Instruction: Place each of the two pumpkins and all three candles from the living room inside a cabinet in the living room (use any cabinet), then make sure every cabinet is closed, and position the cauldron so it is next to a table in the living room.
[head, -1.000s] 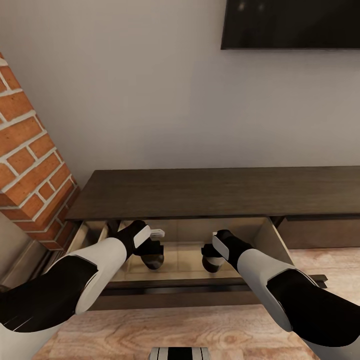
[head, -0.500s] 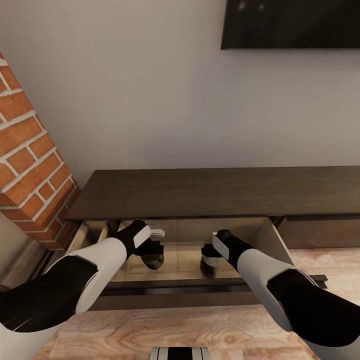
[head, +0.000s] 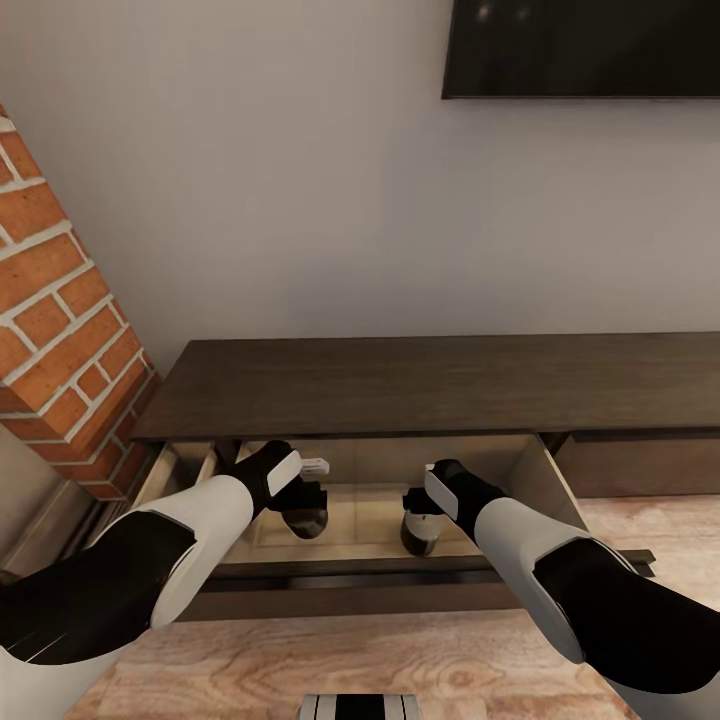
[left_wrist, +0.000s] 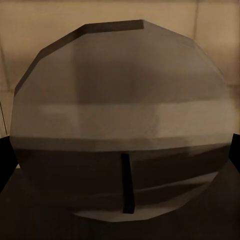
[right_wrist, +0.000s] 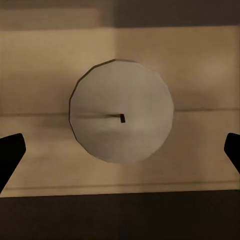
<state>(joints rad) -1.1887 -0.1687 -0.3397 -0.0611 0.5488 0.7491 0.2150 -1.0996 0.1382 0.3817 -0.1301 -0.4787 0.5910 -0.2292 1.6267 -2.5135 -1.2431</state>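
Both grippers reach into the open drawer (head: 520, 470) of the dark-brown cabinet (head: 430, 385): the left gripper (head: 303, 508) is clamped on a grey-olive candle (left_wrist: 122, 120) above the drawer's pale floor, while the right gripper (head: 418, 520), fingers (right_wrist: 10, 152) spread wide, hangs over a second candle (right_wrist: 121, 111) standing upright on that floor.

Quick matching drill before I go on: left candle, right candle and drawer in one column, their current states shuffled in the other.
1. left candle
2. right candle
3. drawer

A. pulled out, pale interior showing
B. between the fingers of the left gripper, apparently gripped
C. standing free on the drawer floor under the open right gripper

Pairs: 1-B, 2-C, 3-A
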